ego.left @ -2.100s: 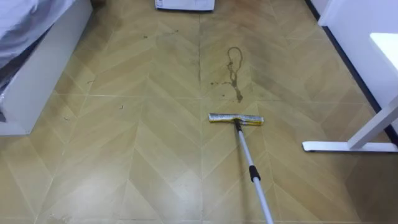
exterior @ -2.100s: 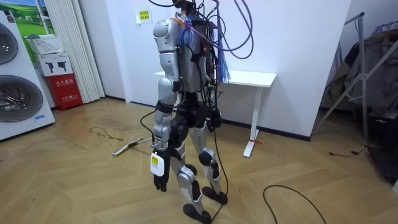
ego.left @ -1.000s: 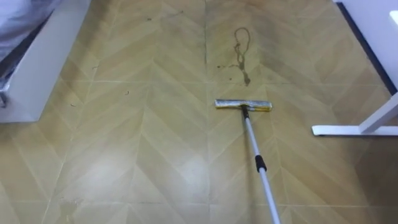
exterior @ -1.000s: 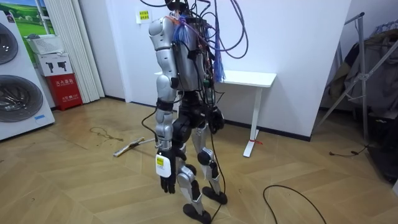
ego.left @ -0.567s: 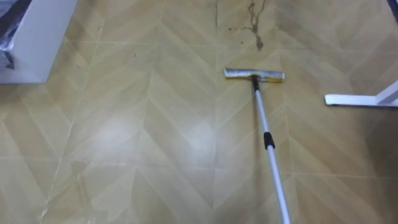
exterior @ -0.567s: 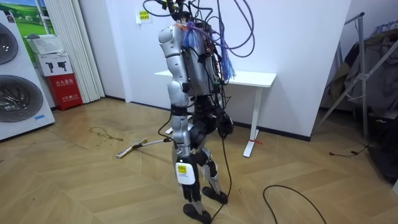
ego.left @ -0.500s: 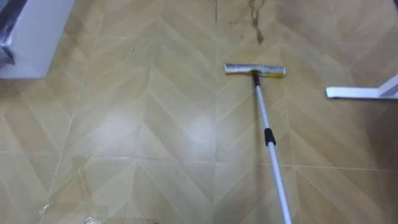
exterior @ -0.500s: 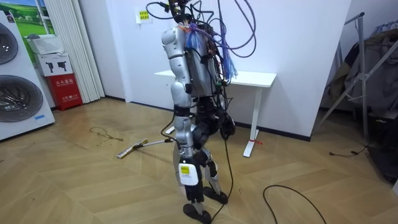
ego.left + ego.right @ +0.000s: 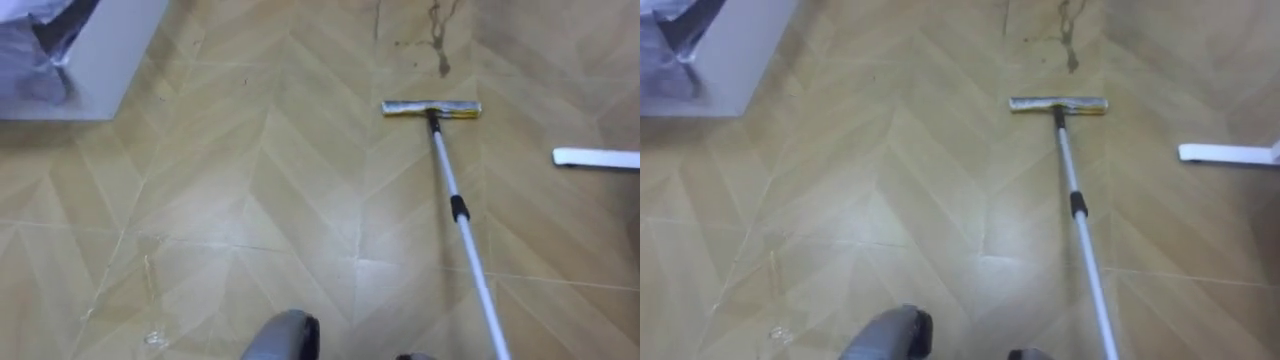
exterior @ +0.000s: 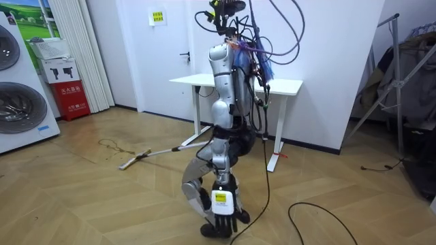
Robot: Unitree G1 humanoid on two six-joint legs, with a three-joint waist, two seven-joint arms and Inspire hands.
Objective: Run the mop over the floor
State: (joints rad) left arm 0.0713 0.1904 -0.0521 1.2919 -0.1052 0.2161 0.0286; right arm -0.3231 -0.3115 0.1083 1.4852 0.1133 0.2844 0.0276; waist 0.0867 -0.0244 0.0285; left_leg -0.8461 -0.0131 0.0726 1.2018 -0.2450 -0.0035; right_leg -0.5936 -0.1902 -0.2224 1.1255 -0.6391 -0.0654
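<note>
Maybe a foot trips on the mop pole (image 9: 458, 205) at lower right, while the left hand (image 10: 223, 203) hangs loose and empty.

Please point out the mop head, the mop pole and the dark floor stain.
mop head (image 9: 432, 109), left eye view, middle of pad.
mop pole (image 9: 448, 170), left eye view, its silver shaft.
dark stain (image 9: 442, 66), left eye view, its lower end.

Floor (image 9: 250, 200): tan wood, herringbone pattern, pale seams. Mop (image 9: 459, 208): head yellow and grey, pole silver-white with a black collar. Stain (image 9: 438, 30) at 1 o'clock: dark brown squiggle. Cabinet (image 9: 100, 60) at 10 o'clock: white. Table foot (image 9: 597, 157) at 3 o'clock: white. Room view: box (image 10: 71, 99) at 9 o'clock, red.
</note>
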